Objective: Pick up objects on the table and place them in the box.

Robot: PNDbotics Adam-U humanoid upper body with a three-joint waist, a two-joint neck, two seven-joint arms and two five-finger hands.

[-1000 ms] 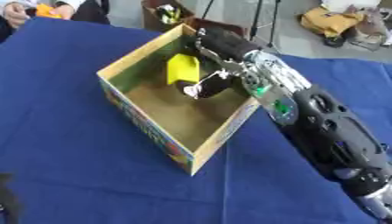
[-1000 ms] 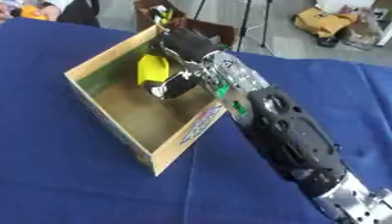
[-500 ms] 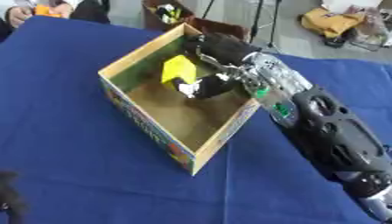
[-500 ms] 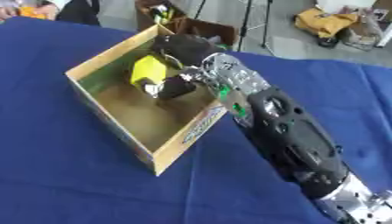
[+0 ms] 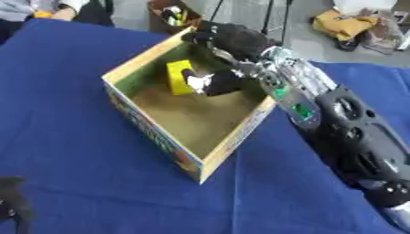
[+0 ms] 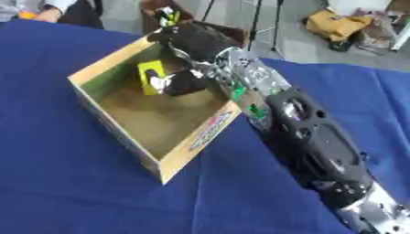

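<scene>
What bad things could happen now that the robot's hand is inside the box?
The right hand is at rim height in the box, so lifting out it might catch the near wall and tip or drag the box. The yellow thing is beside the thumb; it could get nudged over or pulled back out.

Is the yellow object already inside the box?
Yes, the yellow object sits inside the box, with the right hand right beside it.
</scene>
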